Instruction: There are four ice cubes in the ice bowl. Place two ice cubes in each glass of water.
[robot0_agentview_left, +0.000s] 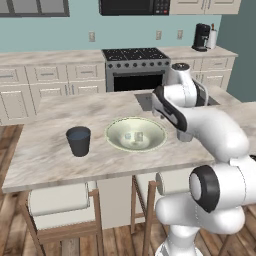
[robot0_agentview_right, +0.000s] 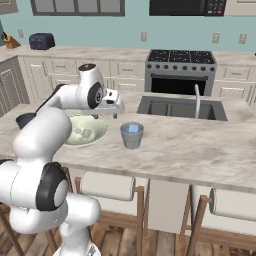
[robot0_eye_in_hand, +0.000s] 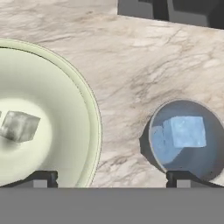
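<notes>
Writing: none readable on the microwave (robot0_agentview_left: 134, 6), coffee maker (robot0_agentview_left: 201, 37) or any other item.
Table: (robot0_agentview_left: 55, 150) marble-look island top, beige with grey veining, carrying bowl and both glasses; sink basin (robot0_agentview_right: 180, 107) sunk into the far side, thin faucet (robot0_agentview_right: 197, 100) beside it.
Stools: (robot0_agentview_right: 107, 186) pale cushioned seats on wooden frames tucked under the near edge.
Floor: wood planks, reddish brown.
Room: teal walls, cream cabinets along the back, black-and-steel range (robot0_agentview_left: 136, 67) with dark oven door, toaster (robot0_agentview_right: 41, 40) and knife block (robot0_agentview_right: 8, 42) on the back counter in the right base view.
Ice bowl: (robot0_agentview_left: 115, 142) wide, cream-green, mid-table between the two glasses.
Ice cubes in bowl: two, (robot0_agentview_left: 139, 136) and (robot0_agentview_left: 128, 136), side by side near the bowl's centre; one cube (robot0_eye_in_hand: 19, 126) tilted on the bowl floor in the hand view.
Dark glass: (robot0_agentview_left: 79, 141) charcoal tumbler, upright, left of the bowl, apart from it; contents not discernible.
Grey glass: (robot0_agentview_right: 132, 135) translucent tumbler, upright, just right of the bowl, not touching.
Ice in grey glass: pale-blue cube (robot0_eye_in_hand: 188, 131) floating at the top, a second bluish shape beside it to the left, blurred.
Claw: (robot0_eye_in_hand: 111, 177) above the table strip between bowl rim and grey glass, fingers spread wide apart, nothing between them.
</notes>
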